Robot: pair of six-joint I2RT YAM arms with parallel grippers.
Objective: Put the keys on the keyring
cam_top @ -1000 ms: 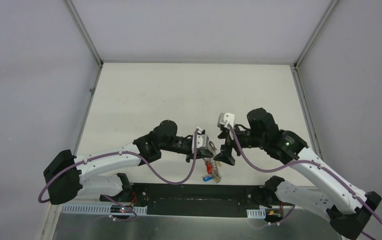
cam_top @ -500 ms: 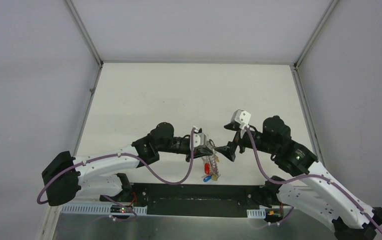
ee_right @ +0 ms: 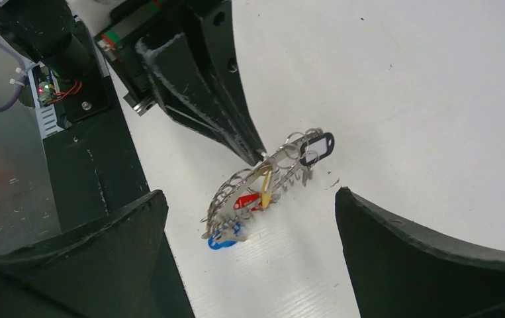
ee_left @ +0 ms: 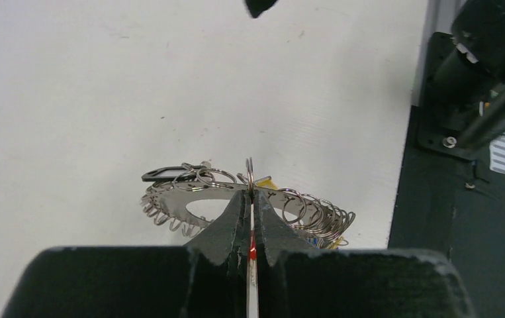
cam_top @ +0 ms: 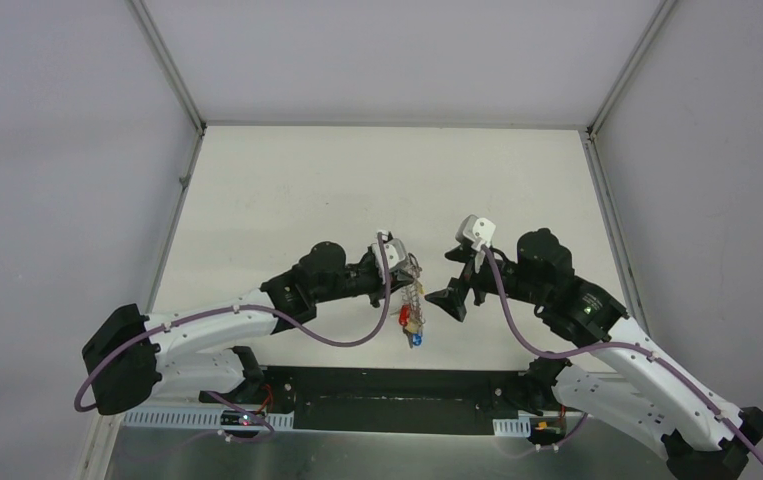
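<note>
White table (cam_top: 307, 180): one keyring (ee_left: 312, 215) with tags, red, yellow, blue, black.

a lab test cell: white table (cam_top: 287, 190) boxed by plain grey walls (cam_top: 57, 150).

I see the keyring (cam_top: 413, 298) centre of top view, at my left gripper (cam_top: 406, 275) tip; right gripper (cam_top: 450, 301) just right, apart.
</note>
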